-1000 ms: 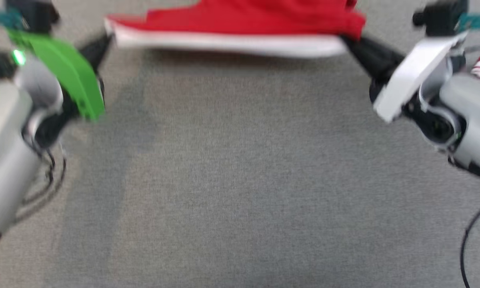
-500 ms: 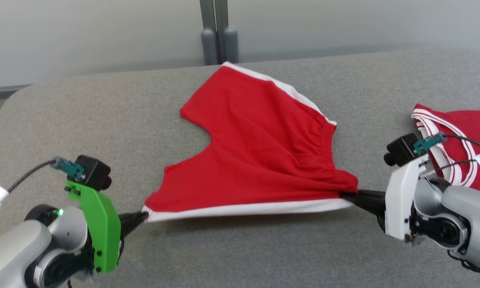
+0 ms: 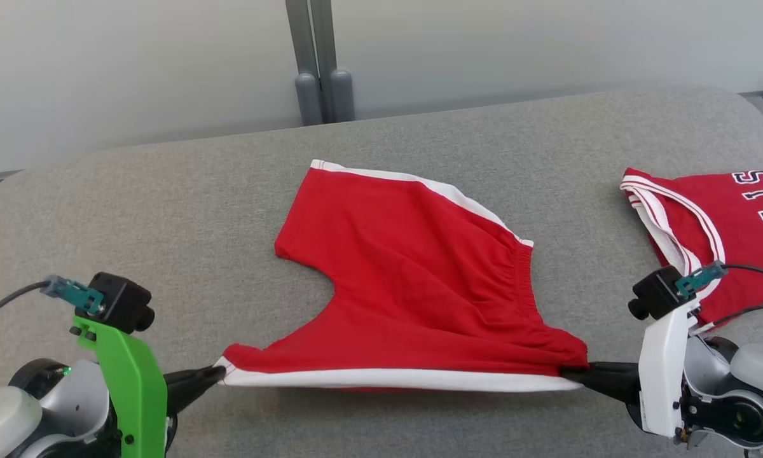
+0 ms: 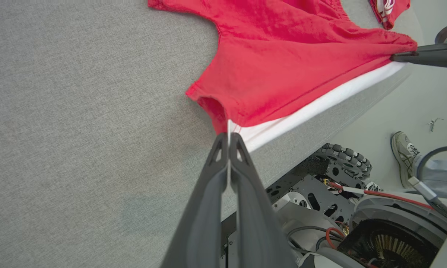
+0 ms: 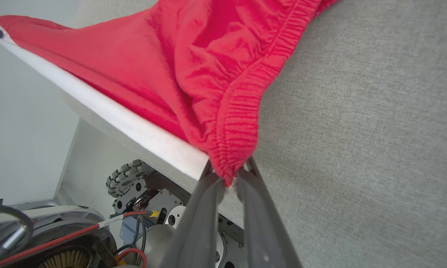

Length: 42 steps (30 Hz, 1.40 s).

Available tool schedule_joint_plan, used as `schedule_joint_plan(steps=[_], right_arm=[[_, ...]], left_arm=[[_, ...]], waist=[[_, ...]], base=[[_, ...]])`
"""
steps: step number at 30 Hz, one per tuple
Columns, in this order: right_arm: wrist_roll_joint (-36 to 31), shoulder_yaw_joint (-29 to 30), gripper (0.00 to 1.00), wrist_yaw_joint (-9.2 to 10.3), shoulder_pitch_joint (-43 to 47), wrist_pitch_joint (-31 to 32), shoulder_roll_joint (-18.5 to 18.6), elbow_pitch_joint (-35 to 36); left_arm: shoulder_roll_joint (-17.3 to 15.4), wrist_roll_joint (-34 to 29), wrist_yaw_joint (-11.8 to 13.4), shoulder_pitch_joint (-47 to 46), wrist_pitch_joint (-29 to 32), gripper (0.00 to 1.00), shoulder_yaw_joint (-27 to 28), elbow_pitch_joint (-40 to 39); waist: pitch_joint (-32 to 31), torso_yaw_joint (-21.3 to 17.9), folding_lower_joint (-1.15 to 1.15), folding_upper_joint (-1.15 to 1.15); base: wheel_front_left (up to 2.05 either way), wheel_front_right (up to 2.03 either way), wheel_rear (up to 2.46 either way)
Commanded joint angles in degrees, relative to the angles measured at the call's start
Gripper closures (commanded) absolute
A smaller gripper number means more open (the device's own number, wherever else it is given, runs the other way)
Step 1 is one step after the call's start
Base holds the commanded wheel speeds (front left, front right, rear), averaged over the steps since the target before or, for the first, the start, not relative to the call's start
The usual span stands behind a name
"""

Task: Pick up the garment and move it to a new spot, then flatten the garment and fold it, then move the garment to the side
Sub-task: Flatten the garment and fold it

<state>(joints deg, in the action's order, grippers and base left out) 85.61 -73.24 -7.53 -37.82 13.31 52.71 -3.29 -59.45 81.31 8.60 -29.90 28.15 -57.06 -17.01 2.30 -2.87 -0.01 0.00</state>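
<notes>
Across the middle of the grey padded table [image 3: 165,210], seen from the head, a pair of red shorts [image 3: 413,286] lies spread. One leg reaches toward 12 o'clock, and the near edge, a white side stripe [image 3: 388,380], is stretched in a straight line from 8 o'clock to 4 o'clock.

At the 8 o'clock end the left gripper [image 3: 218,372] has its two dark fingers pressed together on the corner of the leg hem, where red cloth meets the white stripe. The left wrist view shows them flat against each other with only a thin sliver of cloth between. At the 4 o'clock end the right gripper [image 3: 567,370] pinches the gathered elastic waistband [image 5: 246,108]. In the right wrist view the bunched band sits between the fingertips, which stand slightly apart around it. The stripe between the two grips is taut and casts a shadow on the table beneath it, while the rest of the shorts rests on the surface.

A red jersey [image 3: 706,216] with white trim and dark lettering lies on the table at 3 o'clock, well apart from the shorts. Beyond the table, at 12 o'clock, a grey post [image 3: 318,76] stands against a pale wall [image 3: 133,63]. Past the table's edge in the left wrist view, at 4 o'clock, are the robot's wheeled base [image 4: 342,163] and a person's shoe [image 4: 404,152].
</notes>
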Motion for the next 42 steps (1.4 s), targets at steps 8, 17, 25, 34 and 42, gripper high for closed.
schedule_joint_plan(steps=[8,17,25,34,42], right_arm=[[3.7,4.2,1.0,0.07,-5.6,3.4,-1.5,0.9],[13.1,9.0,1.0,0.05,-17.4,14.7,-4.3,-3.8],[17.2,11.0,1.0,0.02,-24.2,18.4,-8.3,-8.6],[19.9,11.3,1.0,0.02,-28.5,19.4,-11.0,-11.7],[22.6,12.5,0.66,0.02,-30.4,17.9,-12.0,-11.7]], left_arm=[[0.3,-0.4,-1.6,-8.7,6.8,1.0,2.3,3.9],[5.8,-1.7,-4.0,-25.4,19.0,1.0,4.2,12.5],[13.4,-4.4,-4.9,-39.2,24.9,1.0,4.9,23.7],[18.0,-7.5,-6.2,-49.0,28.8,1.0,4.2,33.5],[20.2,-9.2,-8.6,-51.9,26.7,1.0,4.3,40.5]], waist=[[6.7,-3.3,0.01,0.0],[18.8,-5.5,0.01,0.0],[26.4,-6.8,0.01,0.0],[31.9,-9.5,0.01,0.0],[32.6,-10.8,0.01,0.0]], base=[[0.0,0.0,0.0],[0.0,0.0,0.0],[0.0,0.0,0.0],[0.0,0.0,0.0],[0.0,0.0,0.0]])
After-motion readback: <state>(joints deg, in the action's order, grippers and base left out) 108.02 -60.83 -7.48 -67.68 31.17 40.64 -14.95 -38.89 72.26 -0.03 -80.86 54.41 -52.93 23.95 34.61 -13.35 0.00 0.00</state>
